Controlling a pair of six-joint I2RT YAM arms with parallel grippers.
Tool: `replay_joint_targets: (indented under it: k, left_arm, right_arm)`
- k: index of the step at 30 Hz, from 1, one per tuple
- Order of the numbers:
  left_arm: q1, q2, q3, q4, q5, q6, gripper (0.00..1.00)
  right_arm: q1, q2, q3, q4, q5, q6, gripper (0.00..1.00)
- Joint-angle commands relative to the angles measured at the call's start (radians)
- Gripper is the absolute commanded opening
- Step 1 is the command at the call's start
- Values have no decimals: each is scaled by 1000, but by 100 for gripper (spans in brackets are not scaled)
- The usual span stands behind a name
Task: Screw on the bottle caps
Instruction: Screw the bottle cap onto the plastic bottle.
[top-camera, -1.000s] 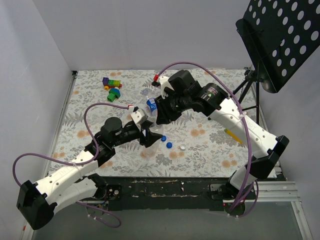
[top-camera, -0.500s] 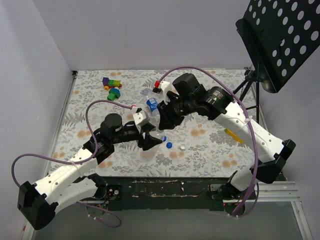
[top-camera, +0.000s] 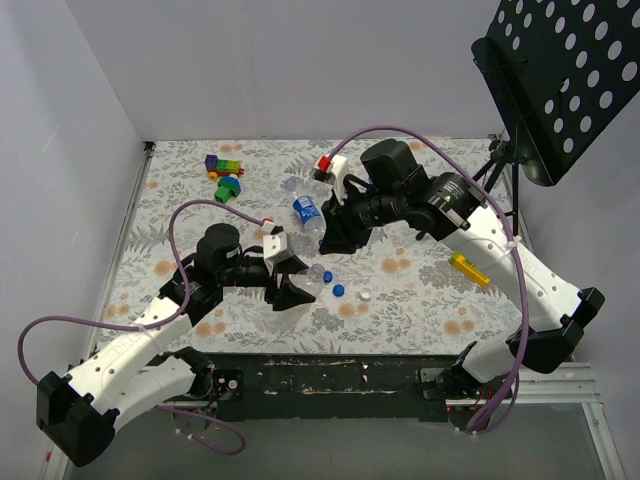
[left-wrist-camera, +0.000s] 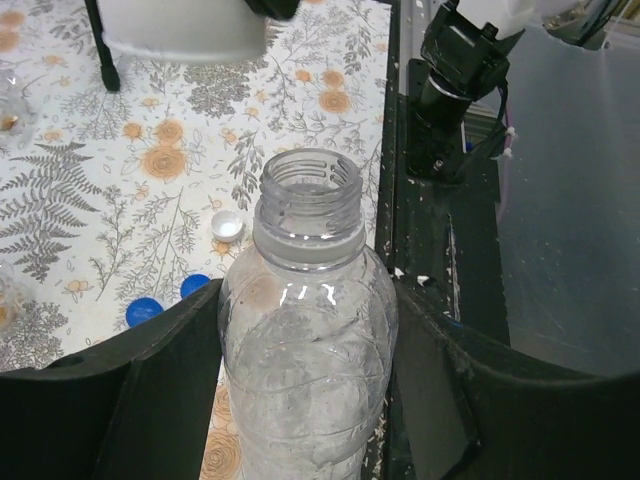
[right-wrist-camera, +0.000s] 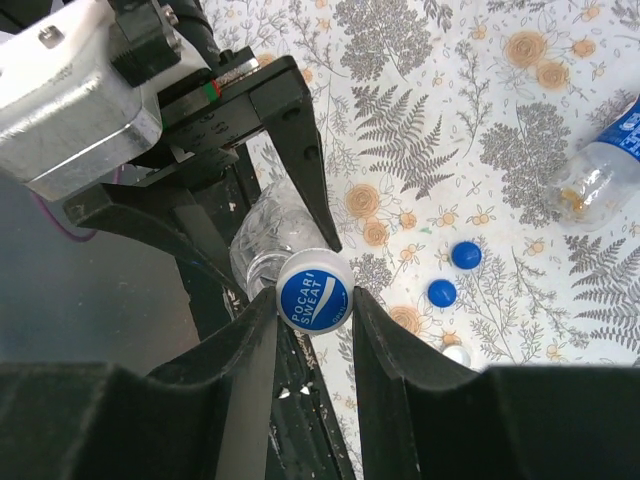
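Observation:
A clear unlabelled bottle (left-wrist-camera: 308, 340) with an open mouth sits between the fingers of my left gripper (left-wrist-camera: 306, 305), which is shut on its body. From above, this bottle (top-camera: 312, 276) and the left gripper (top-camera: 290, 281) are near the table's front middle. My right gripper (right-wrist-camera: 314, 300) is shut on a white-rimmed bottle cap (right-wrist-camera: 314, 291) with a blue Pocari Sweat top. It hangs above and a little behind the bottle's neck (right-wrist-camera: 262, 266), apart from it. Seen from the top camera, the right gripper (top-camera: 334, 238) is just behind the bottle.
Two blue caps (top-camera: 327, 277) (top-camera: 339, 291) and a white cap (top-camera: 367, 296) lie beside the held bottle. A blue-labelled bottle (top-camera: 305, 212) and a clear bottle (top-camera: 291, 186) lie further back. Toy blocks (top-camera: 226, 166) are back left, a yellow object (top-camera: 468, 270) right, a music stand (top-camera: 560, 80) far right.
My left gripper has drawn the bottle a little toward the near edge. The right arm has shifted slightly right with the cap, leaving it higher and further from the bottle mouth.

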Motion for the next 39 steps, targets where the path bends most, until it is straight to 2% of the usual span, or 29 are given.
replay_joint_targets:
  k: [1, 15, 27, 39]
  left_arm:
    - [16, -4, 68, -73, 61, 68, 0]
    - [16, 32, 111, -59, 49, 68, 0]
    - [18, 60, 126, -14, 49, 56, 0]
    - [18, 88, 155, -21, 113, 94, 0]
  right_arm:
    - [-6, -21, 50, 22, -37, -54, 1]
    - [-5, -44, -28, 16, -105, -47, 1]
    - [-5, -63, -79, 10, -62, -53, 1]
    - [-5, -66, -94, 1, -166, -99, 1]
